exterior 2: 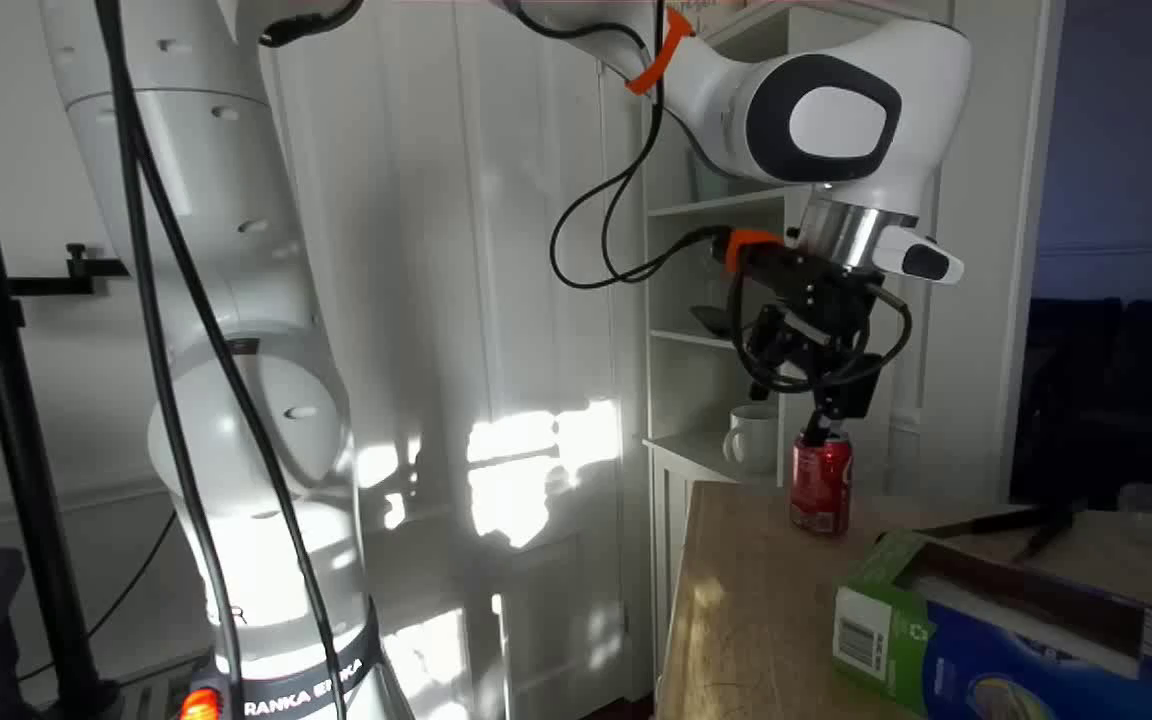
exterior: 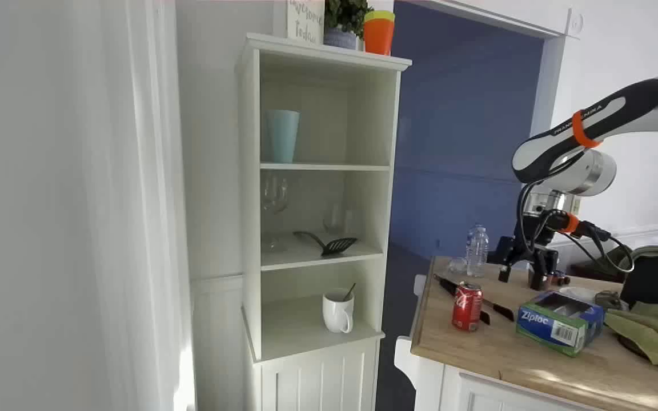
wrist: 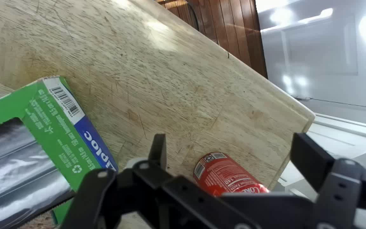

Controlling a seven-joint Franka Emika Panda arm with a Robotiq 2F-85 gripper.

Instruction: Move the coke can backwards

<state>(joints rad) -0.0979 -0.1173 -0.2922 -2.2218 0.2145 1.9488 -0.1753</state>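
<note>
The red cylindrical metal Coke can with a silvery top (exterior: pixel 467 308) stands upright near the edge of the pale wooden worktop (wrist: pixel 170 89), apart from the blue-and-green cardboard Ziploc box (exterior: pixel 546 331). The black fingers (wrist: pixel 158 151) are spread wide, holding nothing. For the likely next grasp, they should be centred over the can, lowered evenly astride it, and closed lightly, as its thin wall may dent.

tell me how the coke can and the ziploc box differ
The coke can is mainly red, while the Ziploc box is mainly blue and green. The coke can is cylindrical; the Ziploc box is rectangular. The coke can stands upright, whereas the Ziploc box lies with an opening facing up. Both rest on the wooden tabletop and bear print.
</note>
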